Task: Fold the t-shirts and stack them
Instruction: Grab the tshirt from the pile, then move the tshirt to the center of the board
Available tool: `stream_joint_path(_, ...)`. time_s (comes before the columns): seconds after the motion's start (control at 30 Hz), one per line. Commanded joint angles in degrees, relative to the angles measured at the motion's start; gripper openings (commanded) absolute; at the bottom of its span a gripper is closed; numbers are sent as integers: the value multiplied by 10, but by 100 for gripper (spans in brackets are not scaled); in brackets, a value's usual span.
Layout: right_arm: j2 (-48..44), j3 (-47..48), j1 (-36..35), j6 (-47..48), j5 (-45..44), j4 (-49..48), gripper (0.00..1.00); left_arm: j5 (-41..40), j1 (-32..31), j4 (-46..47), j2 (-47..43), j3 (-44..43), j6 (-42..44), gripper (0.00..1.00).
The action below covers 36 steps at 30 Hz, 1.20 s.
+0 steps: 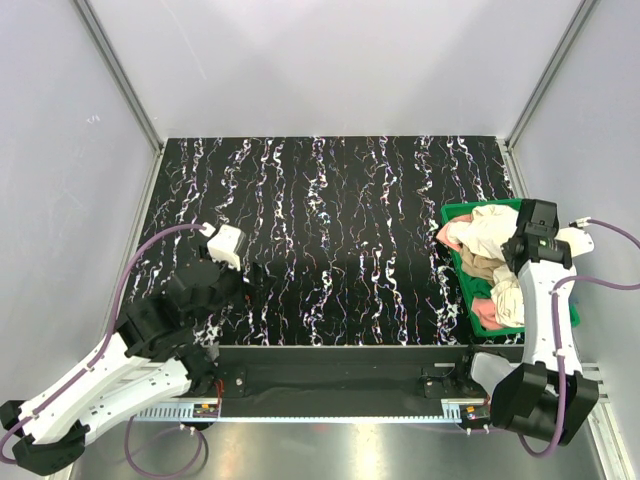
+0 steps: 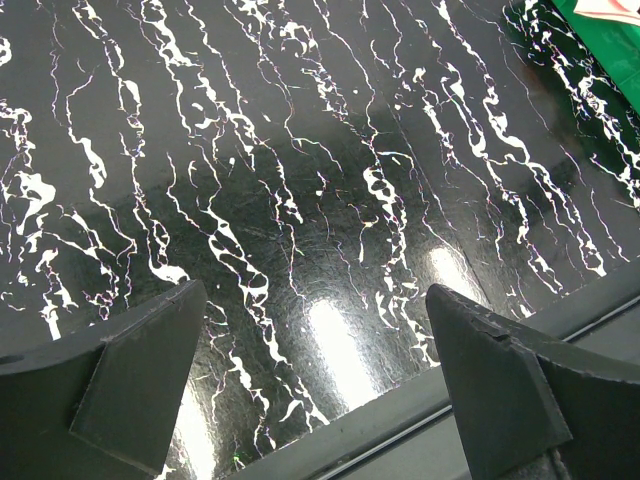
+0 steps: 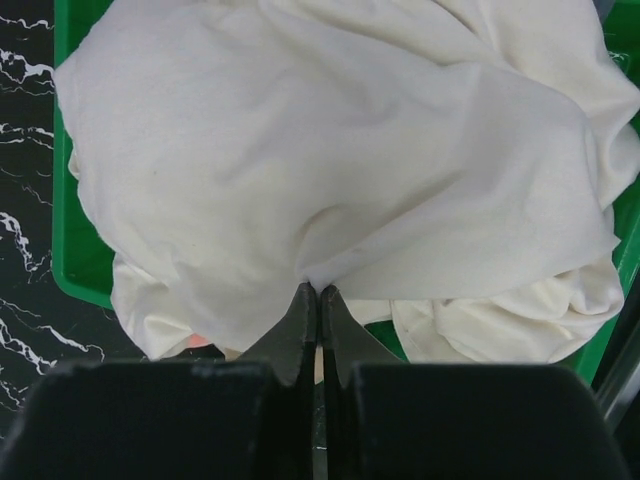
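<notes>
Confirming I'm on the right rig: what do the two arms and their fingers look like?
The left arm and right arm both have white shells, black joints and a trailing purple cable. The left fingers and right fingers are matte black, flat and wedge-shaped.

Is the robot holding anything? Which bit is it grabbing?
The right gripper pinches a bunched fold of the cream t-shirt lying in the green bin; which part of the shirt cannot be told. The left gripper is open, holding nothing.
</notes>
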<state>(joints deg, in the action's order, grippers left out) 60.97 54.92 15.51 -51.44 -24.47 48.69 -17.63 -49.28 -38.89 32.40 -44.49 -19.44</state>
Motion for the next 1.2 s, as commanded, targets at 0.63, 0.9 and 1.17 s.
stream_joint_path(0.63, 108, 619, 2, 79, 358, -68, 0, -11, 1, 29, -31, -8, -21, 99)
stream_joint_path(0.9, 291, 1017, 2, -142, 583, -149, 0, -16, 1, 29, -45, -7, -29, 99)
stream_joint_path(1.17, 308, 898, -151, -104, 531, -141, 0, -32, 1, 29, -77, 4, -22, 99)
